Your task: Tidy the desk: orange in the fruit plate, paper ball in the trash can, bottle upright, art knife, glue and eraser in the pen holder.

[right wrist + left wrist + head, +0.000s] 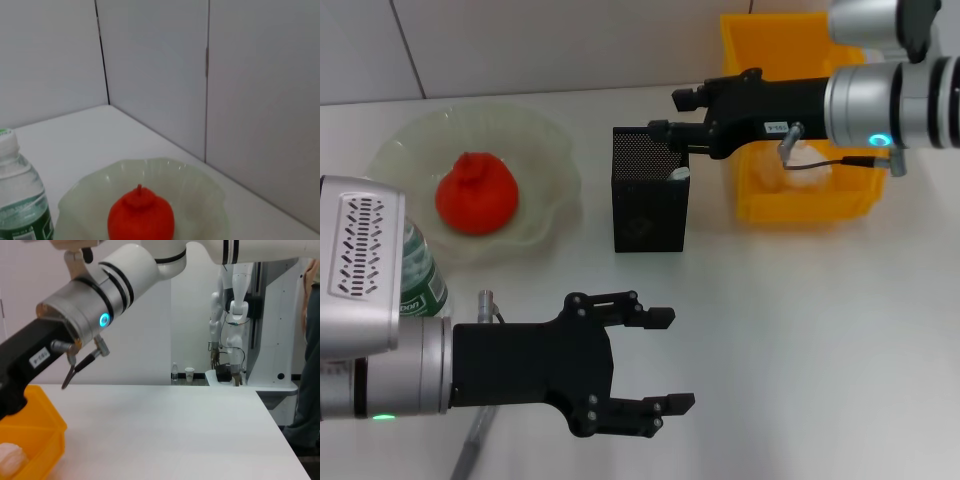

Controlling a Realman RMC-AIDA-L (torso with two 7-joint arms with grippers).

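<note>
The orange (475, 193) (141, 216) lies in the pale green fruit plate (545, 150) (200, 187) at the back left. The bottle (420, 272) (20, 200) stands upright, half hidden behind my left arm. The paper ball (802, 165) (12, 458) rests in the yellow trash can (750, 40) (37, 427). My right gripper (673, 113) hovers open just over the back right corner of the black mesh pen holder (648, 205); a small white item (678, 173) pokes up at the holder's front right corner. My left gripper (668, 360) is open and empty at the front. Art knife, glue and eraser are not identifiable.
The right arm reaches across over the trash can. A thin grey stick-like tool lies on the table under my left arm. Grey wall panels close off the table's back edge. In the left wrist view another robot (227, 315) stands beyond the far table edge.
</note>
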